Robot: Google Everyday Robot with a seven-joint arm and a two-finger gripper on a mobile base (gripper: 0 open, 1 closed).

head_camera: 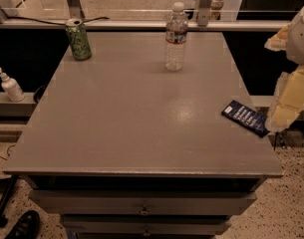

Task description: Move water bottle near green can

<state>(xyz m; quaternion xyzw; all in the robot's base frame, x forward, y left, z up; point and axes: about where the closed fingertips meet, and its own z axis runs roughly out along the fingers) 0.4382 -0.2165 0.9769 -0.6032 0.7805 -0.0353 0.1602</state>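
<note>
Gripper hung off the table's right edge, by a dark blue packet. It was open. Water bottle stood upright at back centre, with the green can back left, well apart.

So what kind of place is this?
Probably a lab or workshop: grey drawer cabinet, speckled floor, white pump bottle on a side ledge. The pale tool hangs at the cabinet's right edge.
</note>
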